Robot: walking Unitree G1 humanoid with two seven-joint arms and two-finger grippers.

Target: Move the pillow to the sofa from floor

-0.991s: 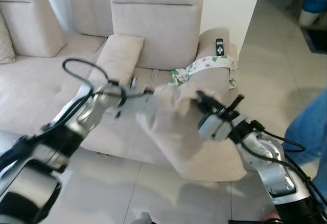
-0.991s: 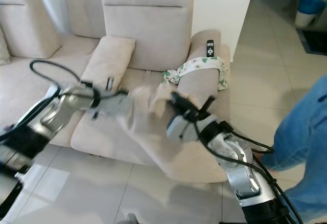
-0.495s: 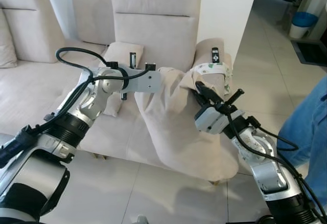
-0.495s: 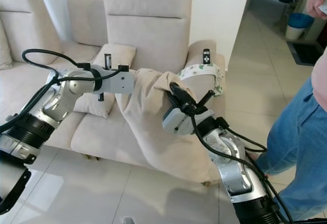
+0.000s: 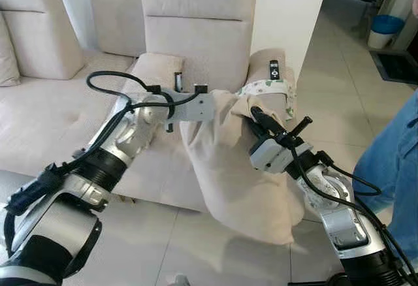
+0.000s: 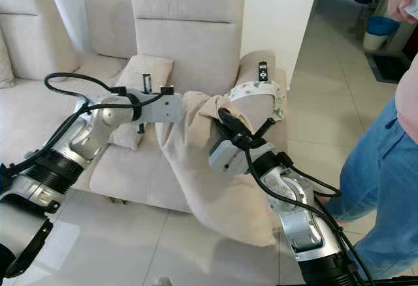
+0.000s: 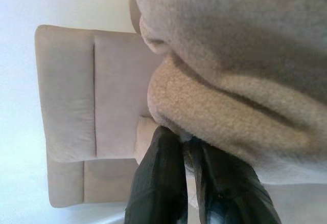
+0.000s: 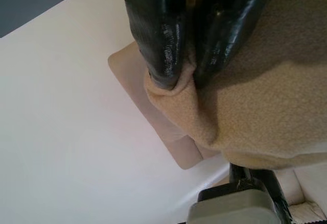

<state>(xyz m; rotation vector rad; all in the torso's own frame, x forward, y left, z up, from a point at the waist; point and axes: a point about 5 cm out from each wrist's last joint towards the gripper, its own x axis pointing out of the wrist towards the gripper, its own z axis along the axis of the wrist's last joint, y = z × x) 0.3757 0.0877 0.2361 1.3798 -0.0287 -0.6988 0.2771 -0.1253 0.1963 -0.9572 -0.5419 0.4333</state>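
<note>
- Since half a second ago, pillow [image 5: 228,162] sagged slightly lower.
- Left pincer [image 5: 204,105] and right pincer [image 5: 256,117] both clench its top edge.
- Off floor [image 5: 196,247]; sofa [image 5: 59,116] placement remains.

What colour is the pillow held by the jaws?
Beige, a plain tan fleece; the pillow shows best in the right wrist view.

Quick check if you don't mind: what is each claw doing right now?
Left claw: shut on the pillow, pinching its upper edge.
Right claw: shut on the pillow, gripping a fold of fabric.
</note>
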